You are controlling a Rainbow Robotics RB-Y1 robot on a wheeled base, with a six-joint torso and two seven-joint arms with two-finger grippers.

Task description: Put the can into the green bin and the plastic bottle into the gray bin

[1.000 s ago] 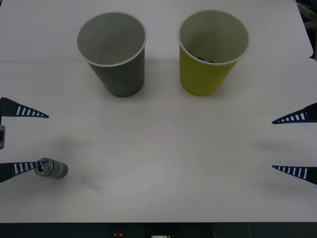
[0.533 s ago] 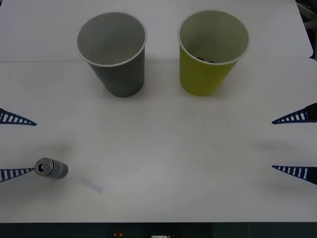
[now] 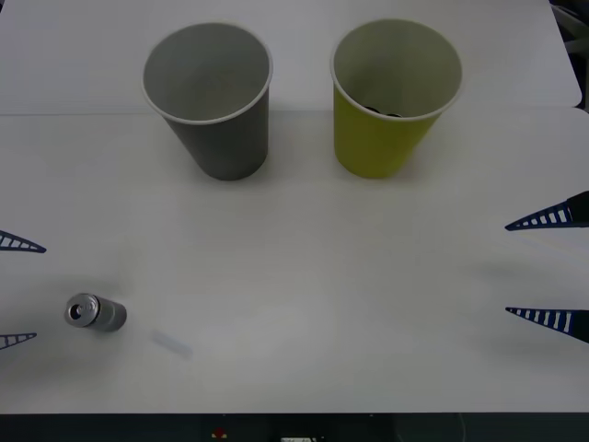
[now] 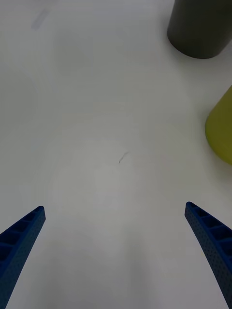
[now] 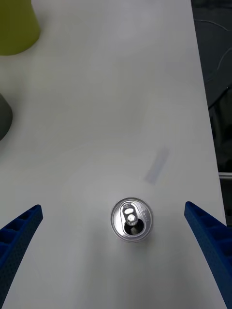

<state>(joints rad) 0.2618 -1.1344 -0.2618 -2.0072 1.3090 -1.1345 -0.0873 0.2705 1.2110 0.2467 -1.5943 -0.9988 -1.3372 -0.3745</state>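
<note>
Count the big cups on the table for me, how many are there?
2. The gray bin stands at the far side of the table, on the left. The green bin stands beside it on the right, apart from it. None seem hidden.

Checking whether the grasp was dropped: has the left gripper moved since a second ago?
Yes. The left gripper has pulled back toward the table's left edge, away from the can, which stays put.
</note>
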